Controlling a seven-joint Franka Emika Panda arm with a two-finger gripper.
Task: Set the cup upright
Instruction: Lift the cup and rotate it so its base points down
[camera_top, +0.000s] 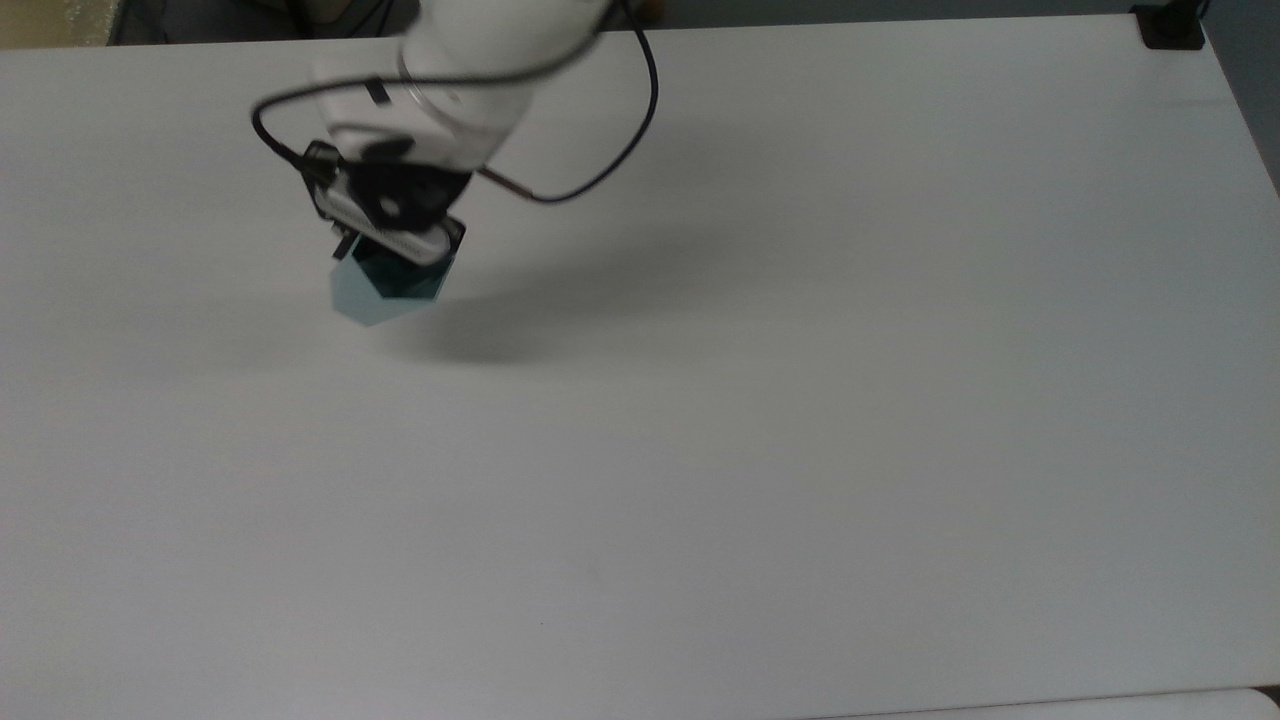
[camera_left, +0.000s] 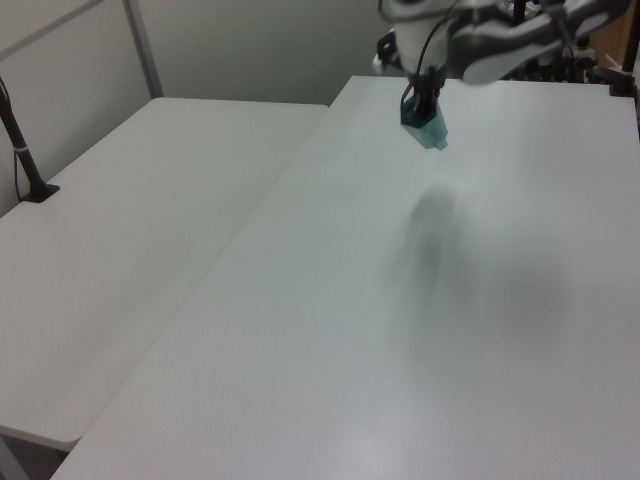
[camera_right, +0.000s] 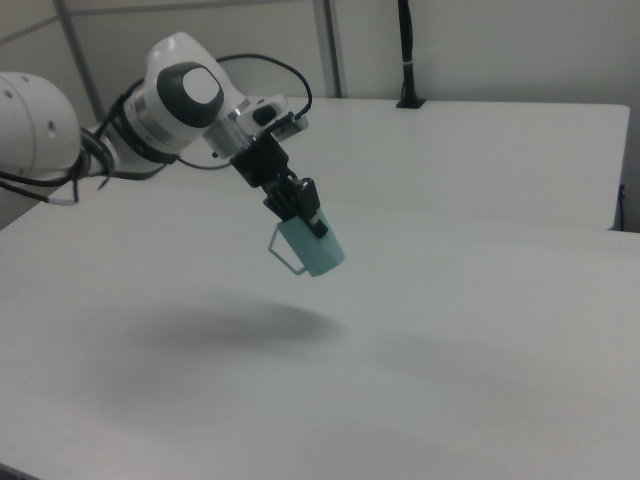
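Your gripper (camera_right: 305, 215) is clamped on the cup (camera_right: 312, 249) at its rim, holding it tilted in the air above the table (camera_right: 480, 330). If you let go this high or this tilted, I'd bet it tips back over on landing

A broad white tabletop (camera_top: 800, 450) spreads out here, with a soft dark shadow (camera_right: 260, 322) lying on it. In the left view's left, a second white table (camera_left: 120, 260) stands just beside it. A black clamp (camera_top: 1168, 28) grips the top view's far right corner.
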